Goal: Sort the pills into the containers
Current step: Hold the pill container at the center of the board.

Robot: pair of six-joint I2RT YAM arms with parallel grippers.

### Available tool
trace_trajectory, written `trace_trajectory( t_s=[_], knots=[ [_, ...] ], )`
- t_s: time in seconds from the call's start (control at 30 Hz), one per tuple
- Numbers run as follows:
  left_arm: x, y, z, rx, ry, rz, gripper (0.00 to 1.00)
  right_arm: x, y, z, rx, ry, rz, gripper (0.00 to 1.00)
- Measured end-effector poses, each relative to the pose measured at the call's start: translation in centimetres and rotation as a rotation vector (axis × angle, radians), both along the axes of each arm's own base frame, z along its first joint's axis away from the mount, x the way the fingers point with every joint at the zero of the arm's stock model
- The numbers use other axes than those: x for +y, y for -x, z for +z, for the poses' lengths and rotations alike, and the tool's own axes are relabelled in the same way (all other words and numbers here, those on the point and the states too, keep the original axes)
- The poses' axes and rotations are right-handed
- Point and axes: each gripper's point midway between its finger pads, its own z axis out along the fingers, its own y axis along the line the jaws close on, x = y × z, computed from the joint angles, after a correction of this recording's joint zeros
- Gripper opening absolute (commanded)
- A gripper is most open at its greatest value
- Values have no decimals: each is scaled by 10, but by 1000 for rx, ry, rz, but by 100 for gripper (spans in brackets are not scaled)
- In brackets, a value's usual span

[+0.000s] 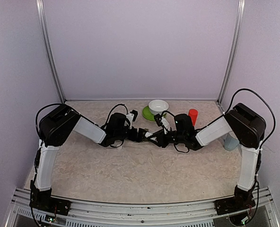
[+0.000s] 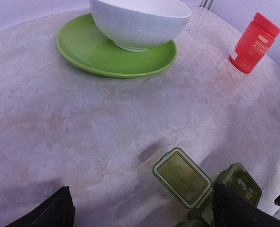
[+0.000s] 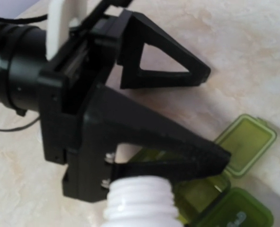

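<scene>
The containers are a small green strip lying on the table between both arms, one lid flipped open. My left gripper is open and straddles them, with one black finger over the strip. That open left gripper also fills the right wrist view. A small white bottle with a threaded, uncapped neck juts out at the bottom of that view, with my right gripper shut on it and its mouth close to the strip. No pills are visible.
A white bowl stands on a green plate behind the strip. A red bottle stands to the plate's right. A pale blue cup sits by the right arm's elbow.
</scene>
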Motion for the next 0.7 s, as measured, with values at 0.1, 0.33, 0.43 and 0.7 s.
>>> trace_trajectory(
  t_s=[0.1, 0.33, 0.43, 0.7],
  knots=[
    [0, 0, 0, 0, 0, 0, 99, -1, 0, -4, 9, 11, -7, 19],
    [0, 0, 0, 0, 0, 0, 99, -1, -4, -6, 17, 24, -19, 19],
    [0, 0, 0, 0, 1, 1, 99, -2, -4, -8, 22, 33, -24, 19],
    [0, 0, 0, 0, 1, 0, 99, -2, -8, -11, 33, 58, -29, 19]
  ],
)
